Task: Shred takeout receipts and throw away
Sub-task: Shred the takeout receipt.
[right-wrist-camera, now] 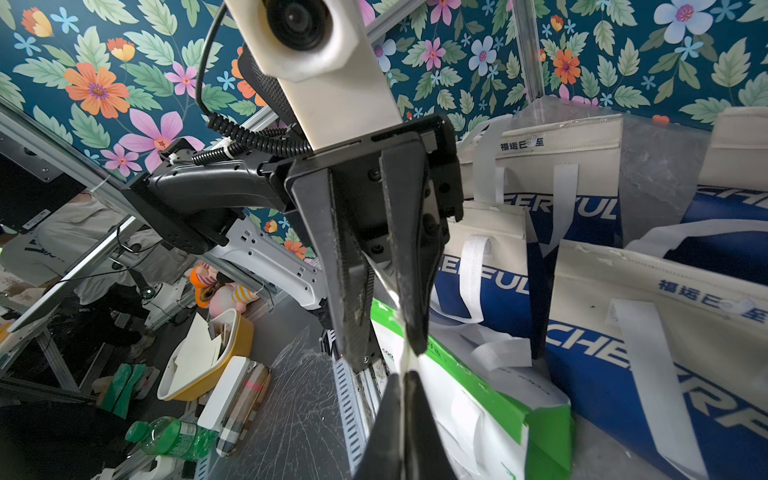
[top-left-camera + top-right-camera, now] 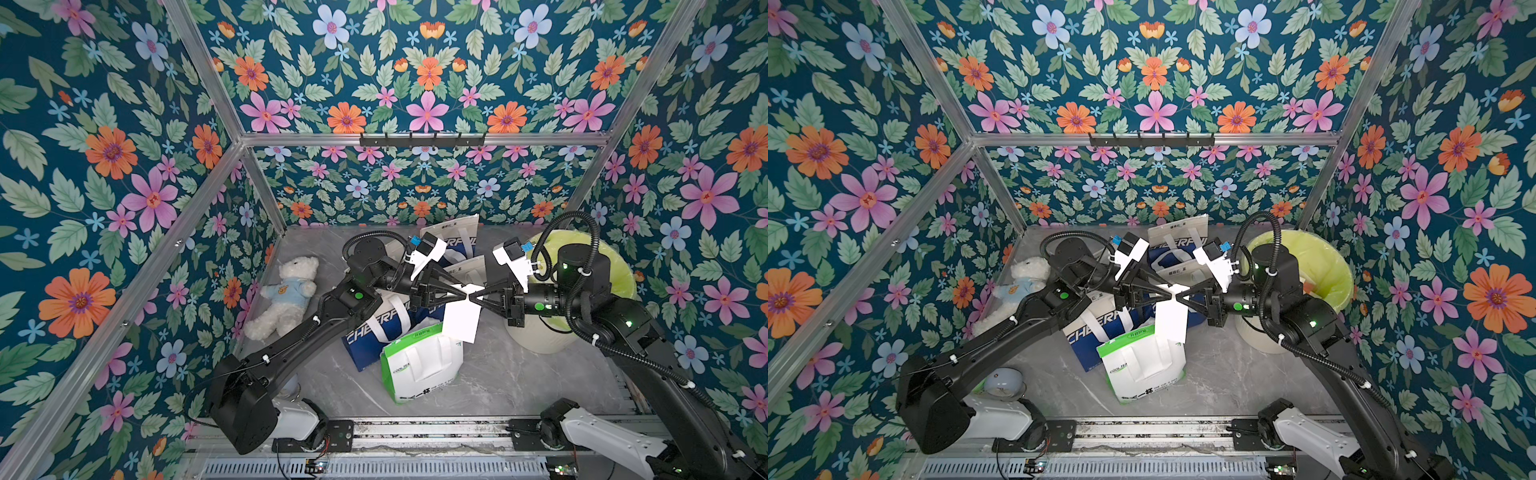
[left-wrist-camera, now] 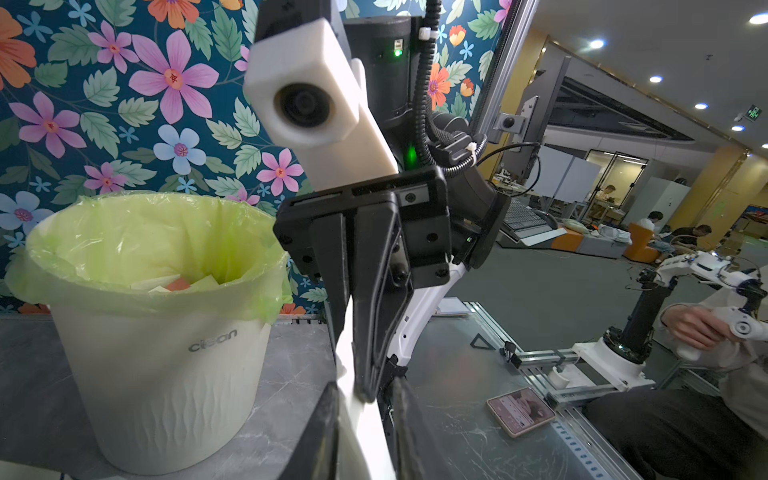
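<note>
A takeout receipt [image 2: 460, 322] hangs above the green-and-white Cool Tea bag [image 2: 419, 370], its top edge pinched by the right claw [image 2: 475, 297] (jaws fully closed); the left claw [image 2: 463, 296], jaws narrowly parted, straddles that edge.

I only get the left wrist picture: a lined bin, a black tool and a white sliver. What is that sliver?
Observer: It's a white receipt that you see edge-on. In both top views it hangs as a flat sheet where the left tool and the right tool meet tip to tip.
Operator: What's beneath it?
Observer: In both top views its lower edge overlaps a green-and-white bag on the table, with blue-and-white bags behind.
Operator: Is there anything else around?
Observer: A white teddy bear in a blue shirt lies on the robot's left.
</note>
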`<state>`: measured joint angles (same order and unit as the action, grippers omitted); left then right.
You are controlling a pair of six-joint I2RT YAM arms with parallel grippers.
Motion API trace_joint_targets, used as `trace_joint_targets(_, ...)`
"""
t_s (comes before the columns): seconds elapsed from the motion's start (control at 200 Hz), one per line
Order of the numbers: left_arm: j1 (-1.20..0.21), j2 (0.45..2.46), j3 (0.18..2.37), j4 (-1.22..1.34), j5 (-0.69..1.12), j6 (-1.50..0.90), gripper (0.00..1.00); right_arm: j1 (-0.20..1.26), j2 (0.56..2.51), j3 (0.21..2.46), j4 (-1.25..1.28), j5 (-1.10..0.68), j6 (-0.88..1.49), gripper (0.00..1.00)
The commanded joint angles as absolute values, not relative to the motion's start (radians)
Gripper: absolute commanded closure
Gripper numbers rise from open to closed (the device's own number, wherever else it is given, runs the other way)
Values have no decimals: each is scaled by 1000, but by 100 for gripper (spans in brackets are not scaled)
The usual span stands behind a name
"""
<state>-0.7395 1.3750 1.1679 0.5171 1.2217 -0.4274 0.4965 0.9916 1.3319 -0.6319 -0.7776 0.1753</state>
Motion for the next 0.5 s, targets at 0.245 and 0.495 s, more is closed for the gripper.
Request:
trace_joint_targets(0.245, -742, 1368, 1217, 411, 1209, -374, 88, 497, 979, 1331, -629, -745, 150, 100)
trace_joint_targets(0.495, -742, 1365, 1231, 375, 1187, -351, 92, 497, 982, 1331, -621, -749, 159, 100)
